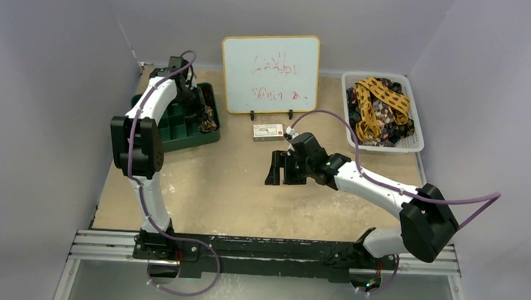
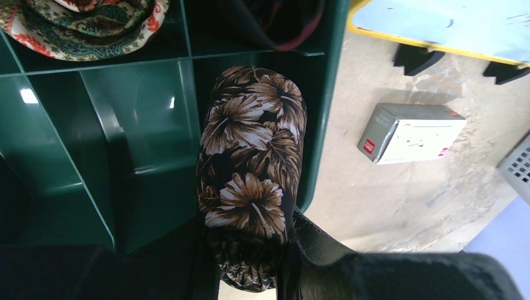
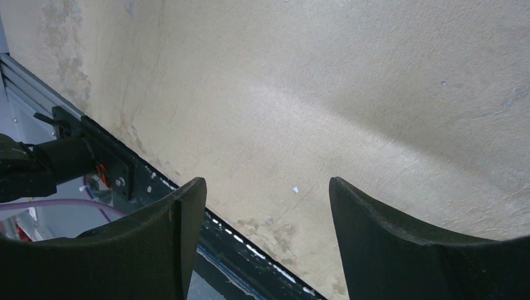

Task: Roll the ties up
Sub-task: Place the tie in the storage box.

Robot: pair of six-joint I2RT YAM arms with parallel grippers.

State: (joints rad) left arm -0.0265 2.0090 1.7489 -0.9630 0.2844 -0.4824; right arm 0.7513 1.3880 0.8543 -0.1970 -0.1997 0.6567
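My left gripper (image 1: 207, 117) is shut on a rolled tie (image 2: 253, 169) with a brown and white flower print on black. It holds the roll at the right-hand edge of the green divided tray (image 1: 176, 129), partly inside a compartment (image 2: 144, 119). Another rolled tie (image 2: 87, 25) with a red and green print lies in a far compartment. My right gripper (image 1: 275, 168) is open and empty, low over the bare table; in the right wrist view its fingers (image 3: 181, 225) stand wide apart. Loose ties, one mustard yellow with dark spots (image 1: 380, 104), lie in a white basket (image 1: 419, 140).
A whiteboard (image 1: 271, 74) stands at the back middle. A small white box (image 1: 268, 132) lies in front of it, also in the left wrist view (image 2: 412, 132). The black rail (image 1: 265, 248) runs along the near table edge.
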